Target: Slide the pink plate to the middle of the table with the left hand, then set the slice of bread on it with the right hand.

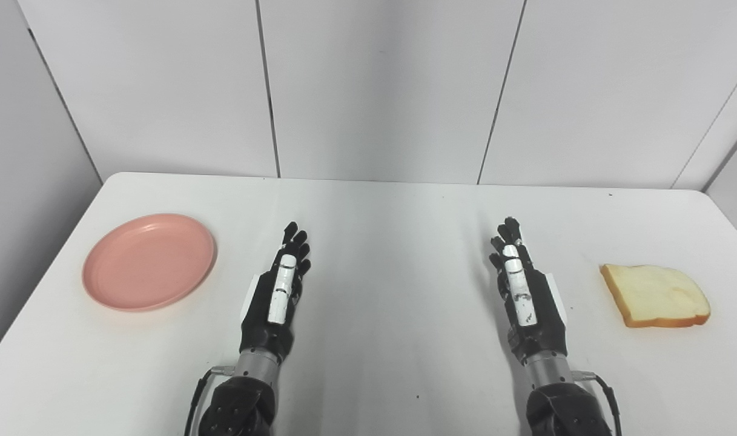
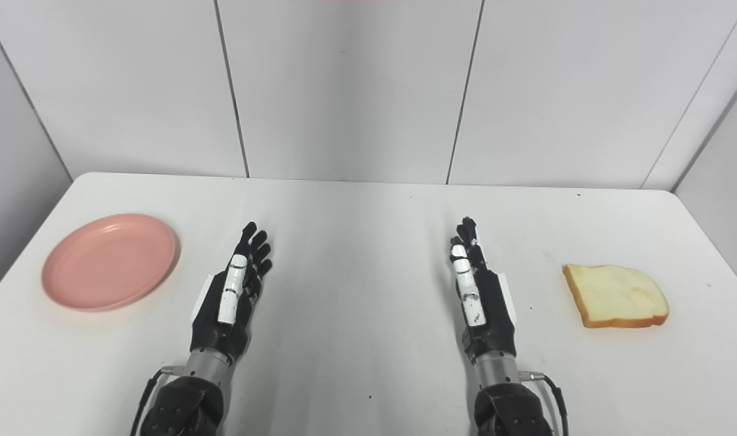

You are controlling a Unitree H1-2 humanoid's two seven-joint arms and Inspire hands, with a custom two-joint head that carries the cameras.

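Both hands were released, fingers straight: left hand [image 1: 278,292], right hand [image 1: 522,290], empty over the white worktop [image 1: 392,254]. Well left lay the round, shallow pink plate [image 1: 148,261]; well right, the pale, brown-crusted slice of bread [image 1: 654,295] lay flat.

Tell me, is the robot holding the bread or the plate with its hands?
Neither. The left hand and right hand are both open, holding nothing. The pink plate and the slice of bread lie untouched on the table.
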